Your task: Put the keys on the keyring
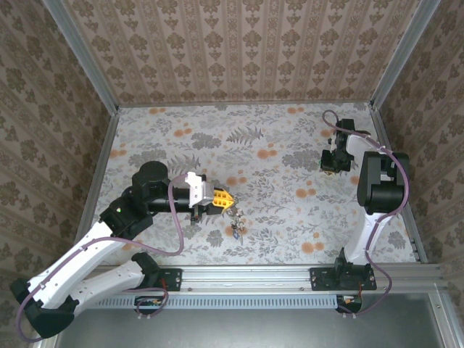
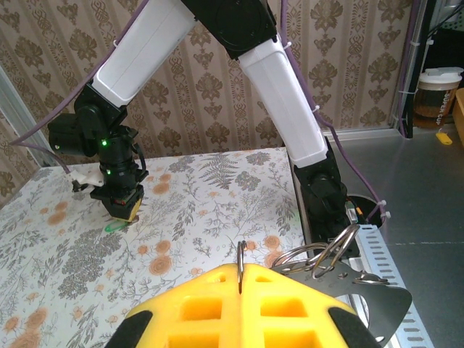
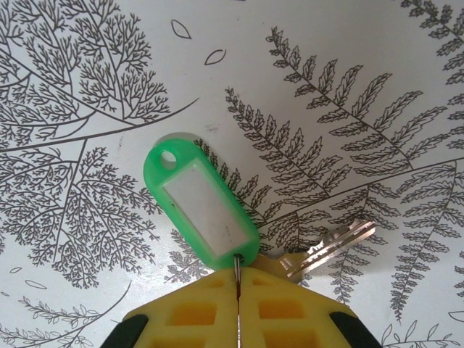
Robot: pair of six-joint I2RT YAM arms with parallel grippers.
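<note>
Your keyring [image 2: 322, 254] is a bunch of thin metal loops. One loop stands edge-on, pinched between the yellow left jaws, which are closed tight on it. The other loops fan out to the right, and a dark flat metal piece [image 2: 371, 293] hangs among them; what it is you cannot tell from here. From the top camera the bunch [image 1: 235, 225] dangles just off the tip of the left arm [image 1: 156, 194], above the near middle of the tabletop [image 1: 275, 138].

Your other piece is well apart from it, on the far right of the tabletop. In the right wrist camera a silver key [image 3: 333, 245] lies flat on the fern print, its blade pointing up and to the right. Beside it is a green tag [image 3: 206, 203] with a white label, slanting up to the left. A thin wire loop [image 3: 238, 262] at the lower end of the tag is caught between the yellow right jaws, which are pressed together on it.

In the left wrist camera the right arm [image 2: 279, 94] reaches down to that spot, with the green tag [image 2: 112, 227] peeking out under its tip. From above, the right arm [image 1: 380, 185] sits close to the right-hand wall [image 1: 435, 109].
</note>
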